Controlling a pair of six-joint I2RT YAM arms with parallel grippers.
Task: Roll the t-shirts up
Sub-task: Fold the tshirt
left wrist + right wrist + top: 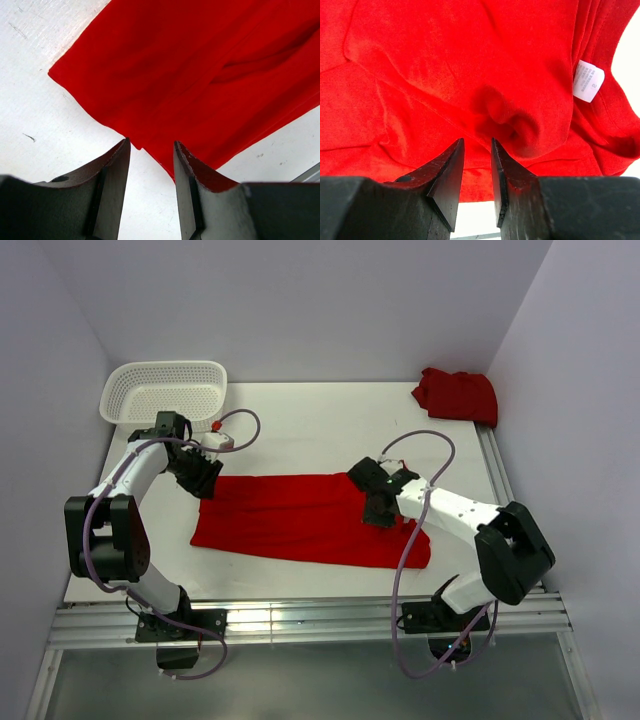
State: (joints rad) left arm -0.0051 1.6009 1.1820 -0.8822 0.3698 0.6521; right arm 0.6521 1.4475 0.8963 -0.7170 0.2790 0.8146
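From above you see a white table [300, 410] with one red t-shirt [300, 520] lying flat on it, folded into a long band that runs left to right in front of both arms. A second red t-shirt [456, 395] sits bunched in the far right corner, well apart from the first. A white mesh basket [165, 390] stands in the far left corner.

Your left gripper [205, 480] is at the band's far left corner. Your right gripper [378, 505] is over the cloth, toward its right end. The overhead view does not show how either pair of jaws stands.

The wrist views do. On the left wrist camera the two dark fingers [112, 175] are parted. Bare table and the shirt's edge show through the gap, and nothing is pinched, so this gripper is released.

On the right wrist camera the fingers stand a narrow slot apart, also released, with red cloth spread beneath them. Only this view shows a raised pucker [512, 122] in the fabric just beyond the fingertips and a small white label [588, 80] off to the right.
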